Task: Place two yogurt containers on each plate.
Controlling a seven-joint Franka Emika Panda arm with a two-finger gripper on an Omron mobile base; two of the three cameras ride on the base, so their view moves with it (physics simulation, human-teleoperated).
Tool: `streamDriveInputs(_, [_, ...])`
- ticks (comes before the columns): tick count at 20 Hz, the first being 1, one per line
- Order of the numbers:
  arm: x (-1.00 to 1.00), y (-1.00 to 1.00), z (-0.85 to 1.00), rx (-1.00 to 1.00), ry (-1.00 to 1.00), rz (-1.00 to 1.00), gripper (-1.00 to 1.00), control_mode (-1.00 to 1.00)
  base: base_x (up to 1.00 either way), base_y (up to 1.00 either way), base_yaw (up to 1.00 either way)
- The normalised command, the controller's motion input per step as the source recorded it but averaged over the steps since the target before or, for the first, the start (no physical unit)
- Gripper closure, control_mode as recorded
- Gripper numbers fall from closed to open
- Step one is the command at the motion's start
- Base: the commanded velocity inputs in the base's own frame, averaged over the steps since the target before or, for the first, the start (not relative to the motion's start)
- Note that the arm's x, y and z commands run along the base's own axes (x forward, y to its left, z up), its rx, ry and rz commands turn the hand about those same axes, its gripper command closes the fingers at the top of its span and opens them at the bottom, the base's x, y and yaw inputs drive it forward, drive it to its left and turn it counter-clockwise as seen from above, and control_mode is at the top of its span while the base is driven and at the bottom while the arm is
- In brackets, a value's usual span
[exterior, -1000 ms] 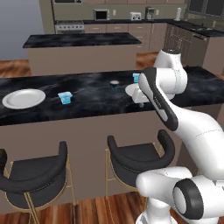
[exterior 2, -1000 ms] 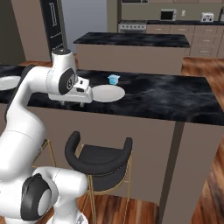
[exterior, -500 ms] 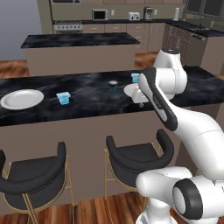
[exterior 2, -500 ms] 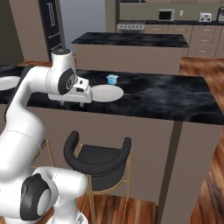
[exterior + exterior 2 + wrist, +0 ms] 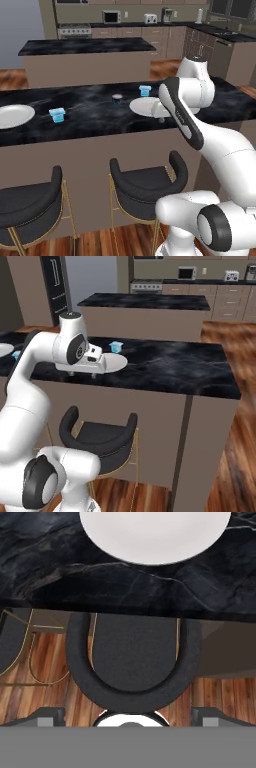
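The counter, a long black marbled top, is running across both base views, with two dark stools tucked under its near edge. The arm is rising from the base, bending up to the counter's height and folding back at the elbow, so that the hand is hanging low over the counter's near edge, just in front of the near plate. The hand is pointing straight down: in the hand view the near plate is lying at the top, the counter's edge is crossing below it and a stool seat is sitting under that.

The gripper is standing wide open and gripping nothing; its two dark tips are showing far apart at the bottom of the hand view, with only the stool between them.

The far plate is lying bare at the counter's left end. One blue cup is standing just behind the near plate, apart from its rim. A second blue cup is sitting between the plates, nearer the far one. A dark cup is standing left of the near plate
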Motion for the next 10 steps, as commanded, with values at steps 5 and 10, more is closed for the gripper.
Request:
streamDriveInputs(5, [0.0,0.0,0.0,0.0,0.0,0.0,-1.0,1.0,0.65,-0.04,0.0])
streamDriveInputs(10, [0.0,0.0,0.0,0.0,0.0,0.0,-1.0,1.0,0.64,0.0,0.0])
